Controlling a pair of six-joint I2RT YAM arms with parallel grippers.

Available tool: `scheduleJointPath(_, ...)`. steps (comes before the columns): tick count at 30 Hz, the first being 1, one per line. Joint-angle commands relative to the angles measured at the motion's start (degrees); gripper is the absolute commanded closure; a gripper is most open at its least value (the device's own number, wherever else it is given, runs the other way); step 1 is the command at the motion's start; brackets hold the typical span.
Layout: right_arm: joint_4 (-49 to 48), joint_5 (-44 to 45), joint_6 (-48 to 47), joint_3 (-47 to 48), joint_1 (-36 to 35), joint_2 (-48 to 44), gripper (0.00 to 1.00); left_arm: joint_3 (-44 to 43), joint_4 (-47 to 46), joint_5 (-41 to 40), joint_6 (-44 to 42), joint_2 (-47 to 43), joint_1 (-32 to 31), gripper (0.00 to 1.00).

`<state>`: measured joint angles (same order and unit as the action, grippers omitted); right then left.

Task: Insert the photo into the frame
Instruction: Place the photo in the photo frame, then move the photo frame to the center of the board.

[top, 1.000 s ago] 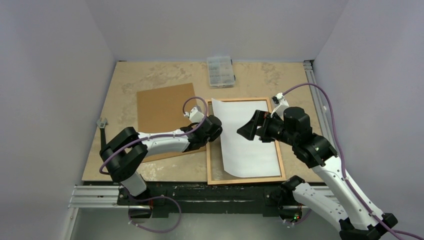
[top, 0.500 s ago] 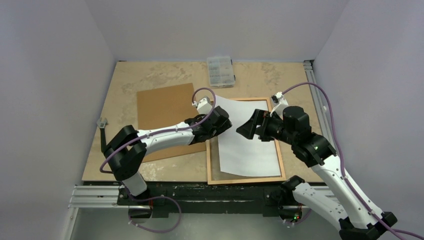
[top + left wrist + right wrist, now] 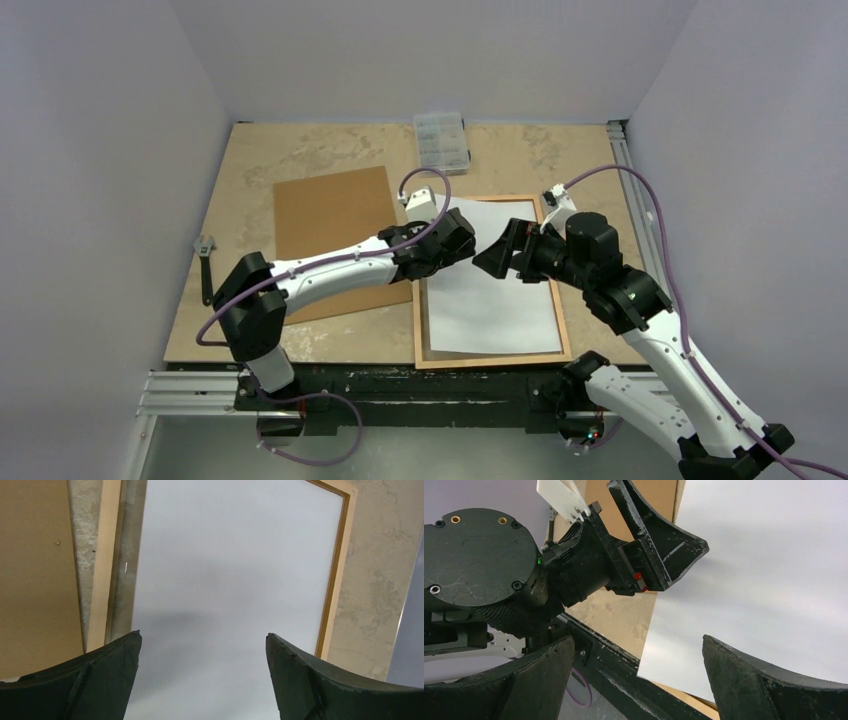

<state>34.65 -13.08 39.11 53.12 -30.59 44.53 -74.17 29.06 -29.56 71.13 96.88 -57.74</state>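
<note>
The photo (image 3: 495, 295) is white back up over the orange-brown frame (image 3: 490, 358), its left edge still raised. My left gripper (image 3: 463, 240) hovers open over the photo's upper left part, nothing between its fingers. In the left wrist view the photo (image 3: 235, 570) covers most of the space between the frame's rails (image 3: 336, 580), and the left gripper (image 3: 202, 637) is spread wide above it. My right gripper (image 3: 492, 260) is open too, just right of the left one, above the photo (image 3: 764, 570). The right wrist view shows the right gripper (image 3: 639, 645) empty.
A plain brown backing board (image 3: 335, 225) lies left of the frame, partly under the left arm. A small clear compartment box (image 3: 441, 143) stands at the back. A metal tool (image 3: 205, 262) lies at the table's left edge. The frame's near rail is close to the table's front edge.
The left gripper has opened and let go of the photo while rising. The photo, earlier skewed with its left edge lifted, still has that edge raised above the frame. The right arm is unchanged.
</note>
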Motion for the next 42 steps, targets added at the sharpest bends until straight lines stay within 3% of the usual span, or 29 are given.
scheduleJointPath(1,-1.8,-1.0,0.7,0.4,-0.1,-0.9,0.02,-2.9,8.1,-6.5,-2.1,-1.5,-0.7,0.08)
scheduleJointPath(7,-1.8,-1.3,0.7,0.4,-0.1,-1.1,0.02,-0.1,10.9,-10.1,-5.0,-7.8,-0.6,0.0)
scheduleJointPath(11,-2.0,-1.5,0.6,-0.2,-0.1,-0.5,0.02,5.3,8.3,-7.6,-8.2,-12.8,1.3,0.0)
scheduleJointPath(17,-2.7,-2.1,0.8,-1.5,0.0,0.0,0.02,21.1,-10.1,11.3,-11.8,-19.1,11.5,0.01)
scheduleJointPath(22,-3.0,-2.4,0.7,-1.9,0.0,0.2,0.02,27.0,-22.2,25.2,-13.0,-13.8,15.6,0.03)
scheduleJointPath(31,-2.5,-3.2,0.7,-2.6,-0.1,-0.1,0.02,25.0,-36.0,33.5,-10.1,2.6,14.0,0.11)
scheduleJointPath(37,-2.7,-3.2,0.7,-2.5,0.0,0.1,0.02,16.8,-29.6,31.5,-11.9,5.8,10.2,0.11)
scheduleJointPath(42,-2.6,-3.2,0.6,-2.6,-0.1,0.0,0.02,15.2,-25.7,29.9,-11.6,4.6,9.5,0.11)
